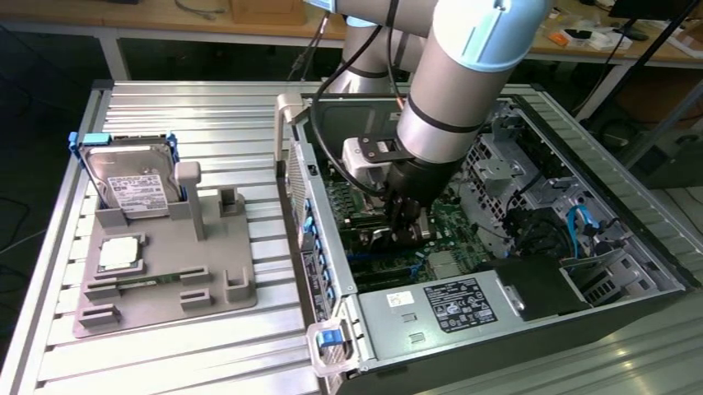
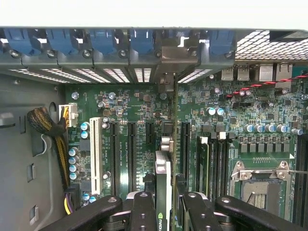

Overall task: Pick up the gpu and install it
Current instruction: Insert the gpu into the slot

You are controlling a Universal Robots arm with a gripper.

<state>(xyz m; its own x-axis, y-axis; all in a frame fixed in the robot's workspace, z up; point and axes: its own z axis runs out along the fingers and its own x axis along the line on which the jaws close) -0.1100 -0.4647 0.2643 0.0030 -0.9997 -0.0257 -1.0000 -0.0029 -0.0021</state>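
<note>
The gpu [image 2: 163,185] is a thin dark card seen edge-on in the wrist view, standing upright over the green motherboard [image 2: 130,103] among the long black slots. Its silvery end bracket [image 2: 167,82] reaches toward the case's rear wall by the blue latches. My gripper [image 2: 167,215] is shut on the card, one black finger [image 2: 143,211] on each side. In the exterior view my gripper [image 1: 404,226] is low inside the open computer case [image 1: 626,214], just above the motherboard. Whether the card's lower edge sits in a slot is hidden.
On the exterior view's left, a grey fixture [image 1: 165,288] holds a blue-framed hard drive [image 1: 130,188] and a small square silver chip [image 1: 118,253]. Inside the case are a power supply [image 1: 450,304], a CPU socket [image 2: 262,185] and a yellow-black cable bundle [image 2: 48,130].
</note>
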